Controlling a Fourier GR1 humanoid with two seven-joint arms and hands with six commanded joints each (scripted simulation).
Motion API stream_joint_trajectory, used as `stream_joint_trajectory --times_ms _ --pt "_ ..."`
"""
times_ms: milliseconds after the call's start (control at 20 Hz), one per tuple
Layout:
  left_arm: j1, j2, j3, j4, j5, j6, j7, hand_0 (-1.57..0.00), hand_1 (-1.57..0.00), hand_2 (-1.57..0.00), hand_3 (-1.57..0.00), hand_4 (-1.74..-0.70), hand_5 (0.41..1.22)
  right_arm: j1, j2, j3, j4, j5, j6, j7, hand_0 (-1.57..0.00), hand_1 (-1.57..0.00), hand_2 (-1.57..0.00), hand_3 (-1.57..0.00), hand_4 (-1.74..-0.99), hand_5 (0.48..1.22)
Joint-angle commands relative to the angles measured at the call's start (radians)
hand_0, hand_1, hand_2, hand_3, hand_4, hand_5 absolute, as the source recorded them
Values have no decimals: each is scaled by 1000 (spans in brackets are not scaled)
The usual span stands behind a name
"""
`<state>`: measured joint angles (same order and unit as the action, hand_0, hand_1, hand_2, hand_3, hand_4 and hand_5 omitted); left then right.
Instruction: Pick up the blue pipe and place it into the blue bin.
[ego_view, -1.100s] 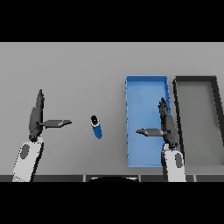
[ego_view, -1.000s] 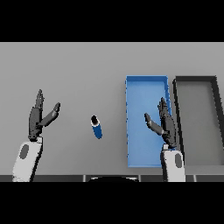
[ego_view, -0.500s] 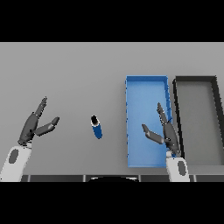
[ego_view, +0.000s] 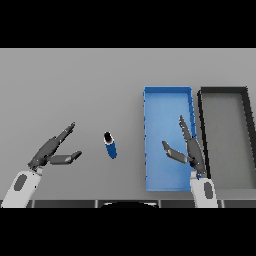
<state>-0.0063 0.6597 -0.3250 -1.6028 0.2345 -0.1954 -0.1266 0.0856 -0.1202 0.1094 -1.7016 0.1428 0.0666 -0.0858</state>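
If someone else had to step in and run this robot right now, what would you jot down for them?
Left hand: open, holding nothing, over the table to the left of the blue pipe.
Right hand: open, holding nothing, over the near right part of the blue bin.
The pipe stands upright on the grey table between the left hand and the bin, untouched.
The bin has nothing in it; a dark bin sits just to its right.
Done: nothing yet.
Left: grasp the pipe, lift it, set it in the blue bin.

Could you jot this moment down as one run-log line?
blue pipe: on table, untouched | left hand: open beside it | right hand: open over blue bin
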Motion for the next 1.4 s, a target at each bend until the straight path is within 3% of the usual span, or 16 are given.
stream_joint_trajectory --times_ms 0,100,400,800,900,1050,1200,1250,1300,1350 --pt "-4 2 -14 -3 -1 -15 24 1 1 1 1 -1052 513 5 -2 -4 0 -1 -2 5 1 1 1 1 -1229 606" --pt "-4 -9 -47 -37 0 -28 64 1 1 1 1 -1076 488 4 9 7 -2 5 -4 -11 1 1 1 1 -1239 606" --pt "-31 -83 -140 -46 -64 -47 65 1 1 1 1 -1109 447 9 6 -4 -1 -10 2 -9 1 1 1 1 -1263 617" --pt "-133 -250 -205 112 -105 -56 104 1 1 1 1 -1118 450 22 1 -19 -9 -20 -1 2 1 1 1 1 -1273 607" --pt "-165 -289 -212 164 -126 -52 84 1 1 1 1 -1107 444 39 9 -8 -13 -22 9 -15 1 1 1 1 -1274 603" --pt "-201 -338 -228 211 -174 -21 55 1 1 1 1 -1075 445 22 12 -5 -12 -11 -1 8 1 1 1 1 -1267 598" --pt "-233 -376 -205 256 -129 -44 15 1 1 -19 -18 -1109 507 20 13 -8 -4 -15 1 13 1 1 1 1 -1267 600" --pt "-223 -388 -206 268 -121 -49 -1 1 -33 -114 -96 -1141 550 28 15 -6 -1 -9 -2 -6 1 1 1 1 -1266 601" --pt "-227 -411 -197 269 -101 -42 4 -17 -160 -290 -255 -1208 607 29 11 -10 -8 -13 -2 -6 1 1 1 1 -1261 600" --pt "-223 -428 -188 287 -79 -46 5 -187 -348 -481 -519 -1253 730 24 11 -10 -13 -14 -2 2 1 1 1 1 -1260 600"
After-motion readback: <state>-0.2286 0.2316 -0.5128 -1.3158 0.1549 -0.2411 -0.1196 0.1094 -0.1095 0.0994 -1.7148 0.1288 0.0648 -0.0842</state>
